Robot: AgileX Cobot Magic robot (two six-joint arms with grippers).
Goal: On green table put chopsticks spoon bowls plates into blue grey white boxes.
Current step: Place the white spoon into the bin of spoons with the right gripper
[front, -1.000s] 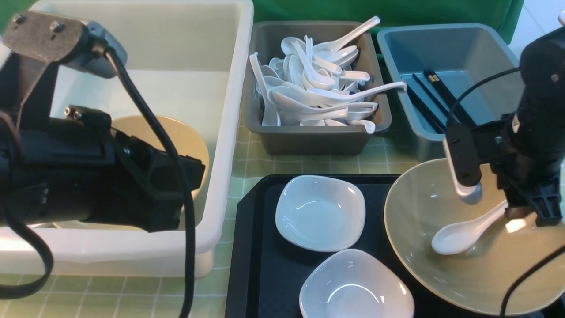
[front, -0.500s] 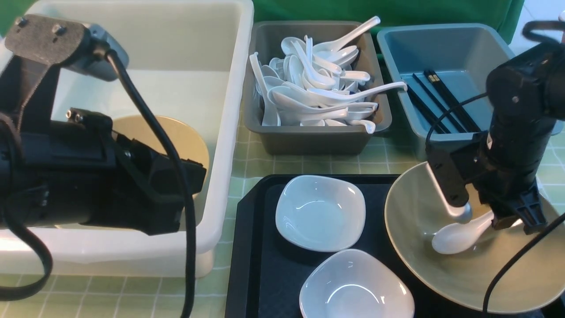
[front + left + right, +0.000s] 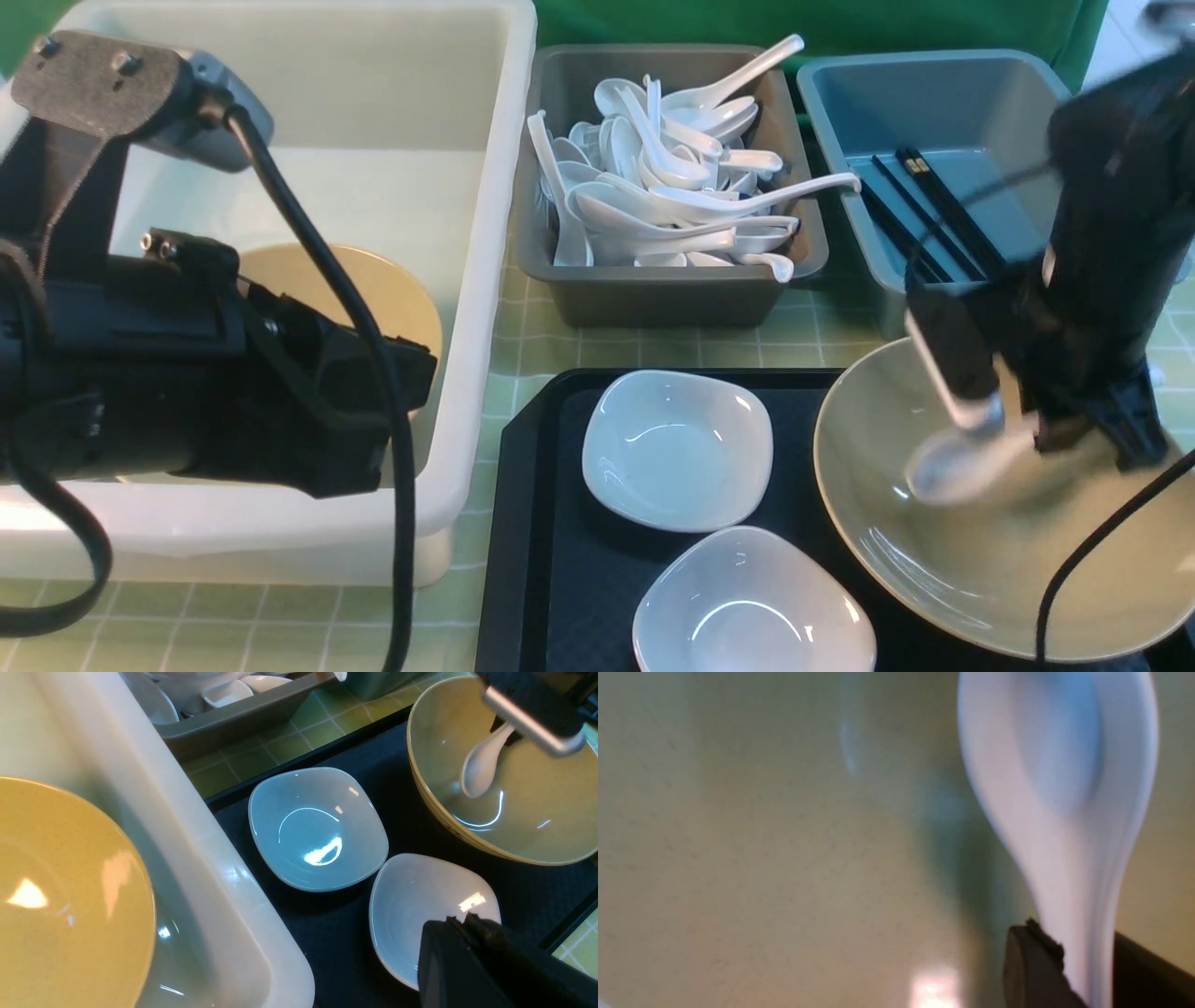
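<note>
A white spoon (image 3: 952,462) hangs blurred just over the inside of the large olive bowl (image 3: 980,579) at the right. My right gripper (image 3: 1032,434) is shut on its handle. In the right wrist view the handle runs between the two dark fingers (image 3: 1031,956) and the spoon's scoop (image 3: 1064,788) points away. My left gripper (image 3: 460,918) is shut and empty, its tips over the white box. In the front view the left arm (image 3: 233,373) hangs in front of the white box (image 3: 485,233).
Two small white bowls (image 3: 677,448) (image 3: 752,607) sit on the black tray (image 3: 532,523). A yellow plate (image 3: 392,289) lies in the white box. The grey box (image 3: 653,299) holds several white spoons, the blue box (image 3: 934,93) black chopsticks (image 3: 924,201).
My right gripper came down on the spoon's handle and shut on it. The spoon has risen a little off the bowl's bottom. The left arm has stayed still.
</note>
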